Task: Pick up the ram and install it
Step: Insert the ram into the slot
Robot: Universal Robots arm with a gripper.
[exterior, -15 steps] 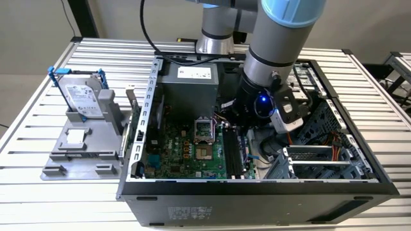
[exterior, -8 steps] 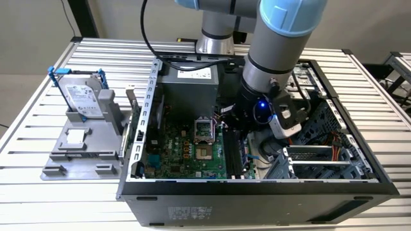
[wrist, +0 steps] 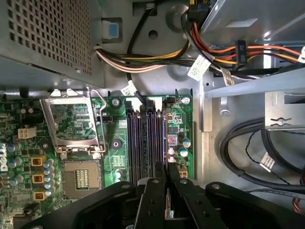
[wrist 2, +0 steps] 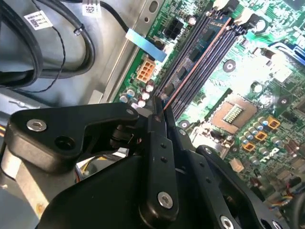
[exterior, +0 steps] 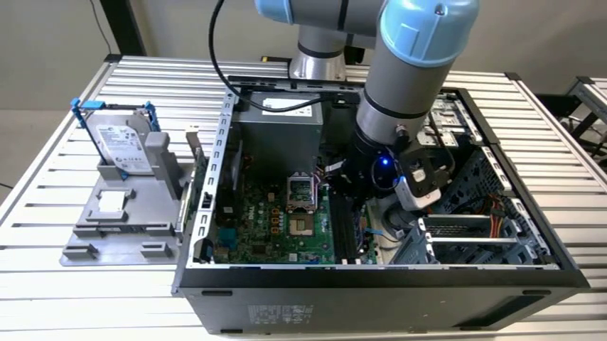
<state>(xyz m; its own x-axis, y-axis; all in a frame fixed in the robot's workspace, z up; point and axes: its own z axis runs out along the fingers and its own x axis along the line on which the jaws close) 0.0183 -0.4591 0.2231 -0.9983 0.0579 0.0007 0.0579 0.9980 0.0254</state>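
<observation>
The gripper point(wrist 2: 161, 107) is seen down inside the open computer case point(exterior: 379, 280), its two black fingers point(wrist: 153, 200) pressed together on the ram point(wrist 2: 195, 62), pinched at one end. The ram is lined up along the memory slots point(wrist: 147, 138), its lower edge sitting in one of them; whether it is fully seated cannot be told. It is seen edge-on as a thin dark strip with a coppery line along it. Four long black slots are counted in the first wrist view, lying side by side, tight together. Little room is left beside them: the processor socket point(wrist: 82, 177) lies just on one side, the metal case wall and bundled cables point(wrist: 143, 59) near the other. Outside the case, on the exterior view's left, one silver hard drive point(exterior: 124, 145) is stood on a grey holder point(exterior: 114, 227), well apart.
</observation>
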